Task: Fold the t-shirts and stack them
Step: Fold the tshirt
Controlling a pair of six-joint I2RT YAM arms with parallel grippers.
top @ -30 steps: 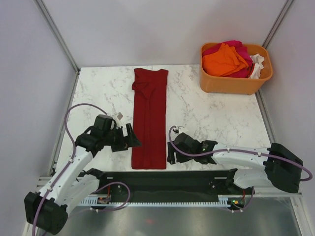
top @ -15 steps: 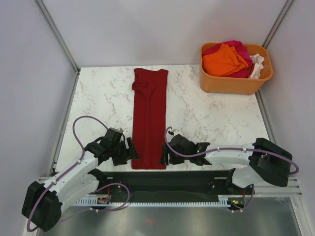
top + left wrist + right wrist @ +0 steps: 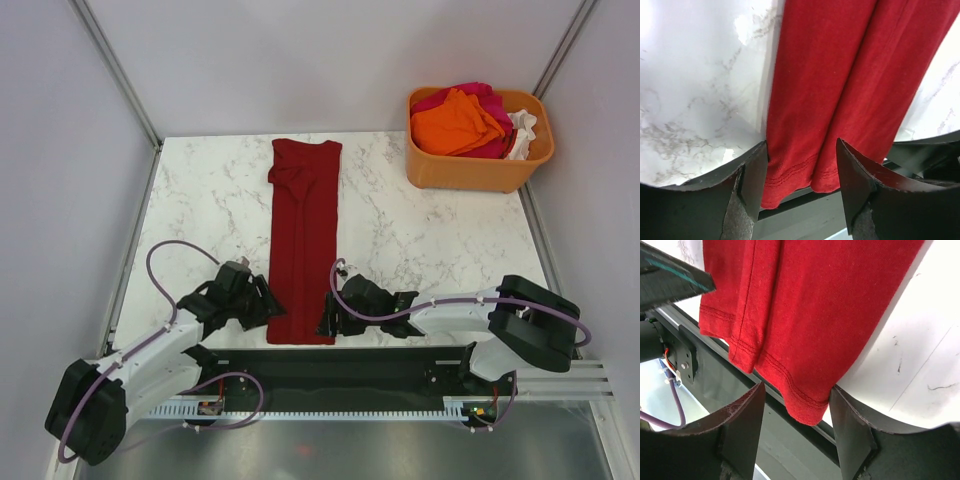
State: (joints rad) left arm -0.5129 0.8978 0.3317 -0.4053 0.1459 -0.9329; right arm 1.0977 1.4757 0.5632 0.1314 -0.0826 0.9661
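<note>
The dark red t-shirt (image 3: pixel 304 235) lies folded into a long narrow strip down the middle of the marble table (image 3: pixel 200 200), its hem at the near edge. My left gripper (image 3: pixel 267 313) is open at the hem's left corner; in the left wrist view (image 3: pixel 802 165) the jaws straddle the red hem (image 3: pixel 795 172). My right gripper (image 3: pixel 327 318) is open at the hem's right corner; in the right wrist view (image 3: pixel 796 405) the jaws straddle the red corner (image 3: pixel 805 400), which hangs over the table edge. Orange (image 3: pixel 455 122), magenta-pink (image 3: pixel 480 96) and white (image 3: pixel 523 130) t-shirts lie bunched in the tub.
An orange plastic tub (image 3: pixel 470 170) stands at the far right corner of the table. A black rail (image 3: pixel 340 365) runs along the near table edge under the hem. Pale walls and metal posts close in the table on three sides.
Both grippers have moved to the near hem of the red t-shirt, the left down at the strip's left side, the right inward from its right side. The shirt has not moved.
</note>
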